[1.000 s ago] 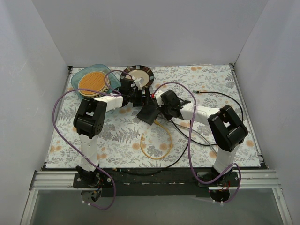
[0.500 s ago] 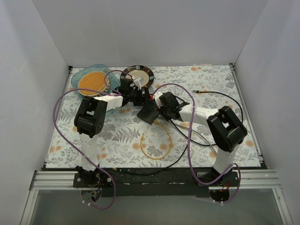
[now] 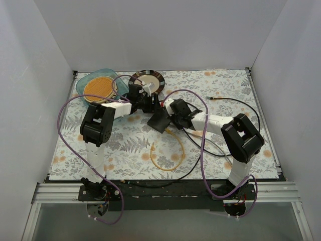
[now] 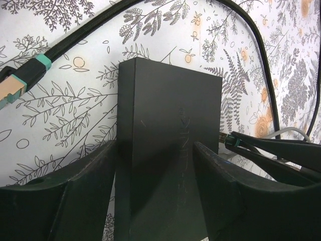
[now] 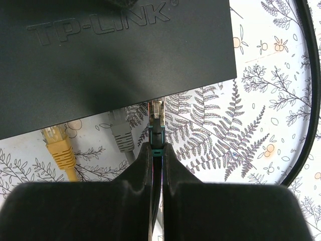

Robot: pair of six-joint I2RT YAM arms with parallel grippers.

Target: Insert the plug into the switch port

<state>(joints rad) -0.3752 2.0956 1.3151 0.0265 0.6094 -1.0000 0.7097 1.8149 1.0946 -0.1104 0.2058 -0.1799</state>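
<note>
Your right fingers [image 5: 125, 201] are pinched shut on the plug [image 5: 157, 118] just behind its clear head. The head meets the lower edge of the switch [image 5: 115, 55] at mid-frame in the right wrist view. One of your left fingers [image 4: 75, 201] rests on the switch's top face, the other is at its side. The port is hidden under that edge, so whether the tip has entered can't be told. Push gently and straight along the plug's axis, brace with the left, and don't twist.

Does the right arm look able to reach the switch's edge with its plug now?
Probably yes. The right end effector holds the plug with its tip at the edge of the switch, nothing between; the left end effector rests against the switch. The port itself is hidden.
</note>
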